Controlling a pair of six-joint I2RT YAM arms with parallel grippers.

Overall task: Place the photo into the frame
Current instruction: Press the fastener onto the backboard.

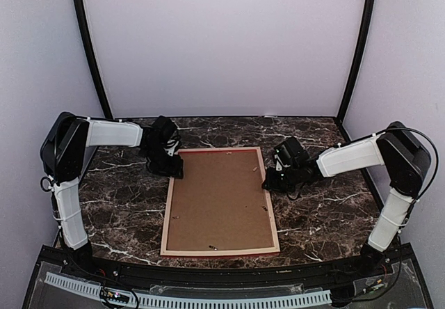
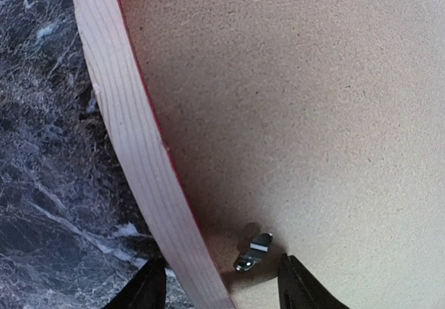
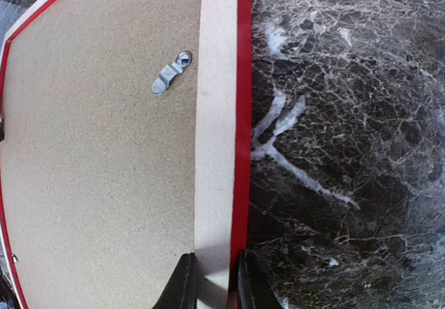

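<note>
Currently the thin-railed red picture frame [image 1: 220, 252] lies back-up on the dark marble desk [image 1: 118, 204], long axis running away from the arm bases. The right gripper [image 3: 217, 288] pinches the frame's right rail. The left gripper [image 2: 222, 291] straddles the left rail, jaws apart, holding nothing. The photo is not visible.

No writing, label, brand, number or sign can be read in any of the views. The frame [image 1: 168, 211], the brown backing board [image 1: 219, 197] lying in it, the small metal clip [image 3: 170, 74] and the marble table [image 1: 118, 211] show only plain wood, speckled fibre, bare metal and white veining. The small lit device [image 1: 115, 296] at the near edge is too small to tell whether it carries any marking.
</note>
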